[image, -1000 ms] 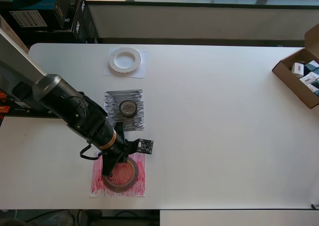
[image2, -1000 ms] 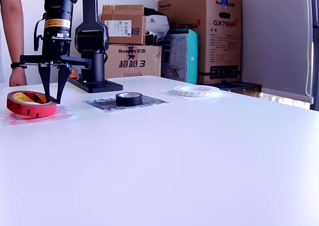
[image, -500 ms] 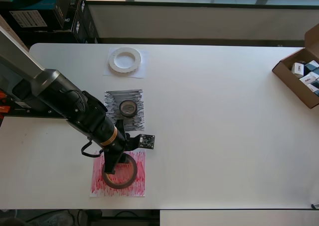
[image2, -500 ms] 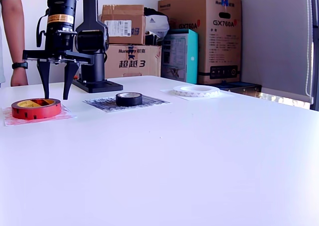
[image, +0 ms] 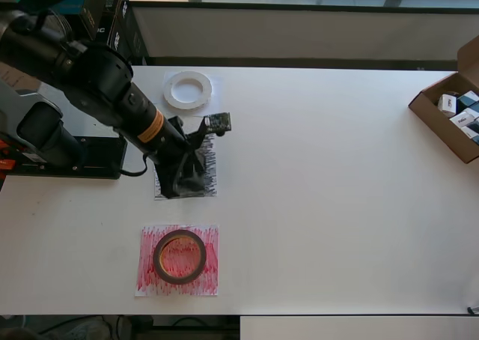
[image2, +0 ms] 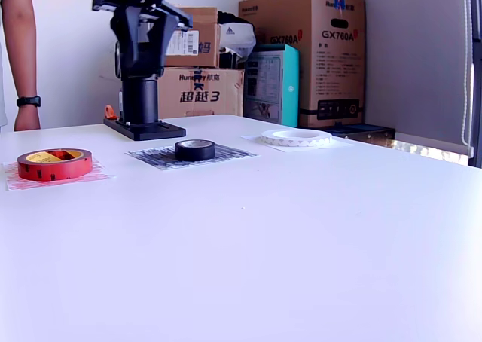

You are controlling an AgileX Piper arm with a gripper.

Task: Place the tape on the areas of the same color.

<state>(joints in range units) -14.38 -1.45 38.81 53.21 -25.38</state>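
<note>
Nearest in the exterior view: red-brown tape roll [image: 179,257] lying flat on the red scribbled sheet [image: 211,276], core axis vertical, hole up, nothing touching it. Next back, small black tape roll [image2: 195,149] flat on the black scribbled sheet [image2: 154,157], axis vertical too; overhead it's hidden under the arm. Farther, white tape ring [image: 187,90] flat on the white sheet [image: 212,108]. Gripper [image: 182,180] raised above the black sheet, well clear of the white table [image: 337,175], empty; jaws are part open. Cardboard box [image: 449,115] at the table's far corner
</note>
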